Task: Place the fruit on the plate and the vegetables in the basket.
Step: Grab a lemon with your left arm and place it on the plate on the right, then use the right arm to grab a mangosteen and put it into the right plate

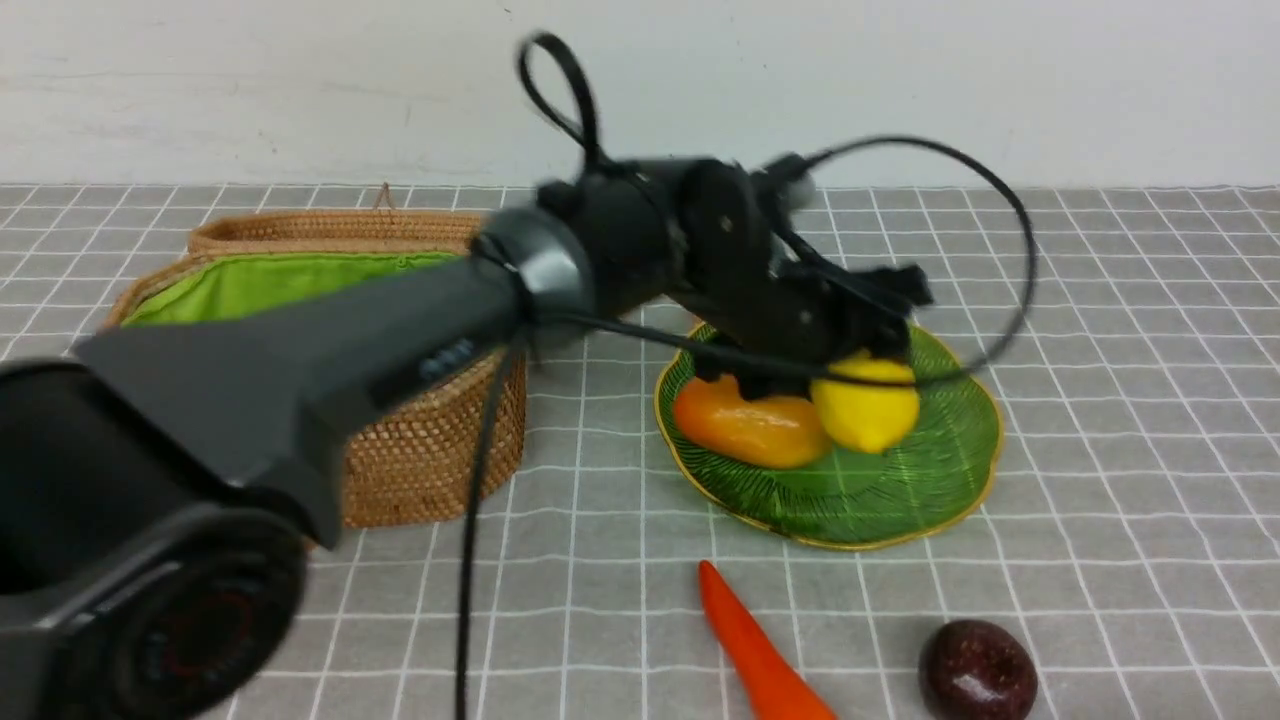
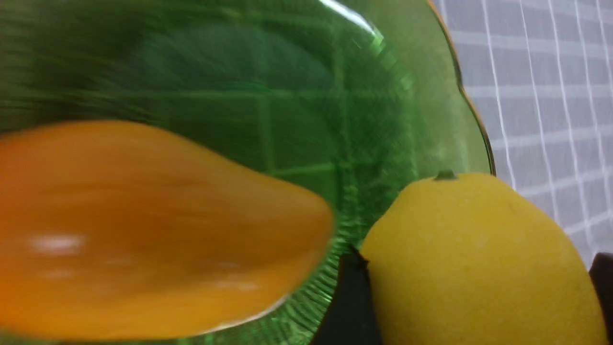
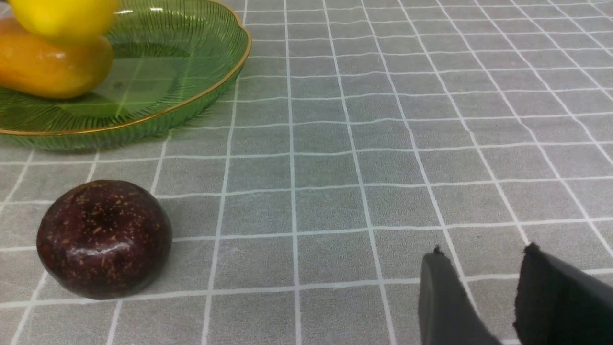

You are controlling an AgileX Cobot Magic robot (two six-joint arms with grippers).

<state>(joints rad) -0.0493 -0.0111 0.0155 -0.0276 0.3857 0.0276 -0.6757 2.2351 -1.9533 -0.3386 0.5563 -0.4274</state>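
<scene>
Without legible writing.
Not a single word, label, brand, number or sign to be read in the front view or in either wrist view.

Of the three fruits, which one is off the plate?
The round, dark maroon speckled one, on the tablecloth; the mango and lemon are over the plate.
</scene>
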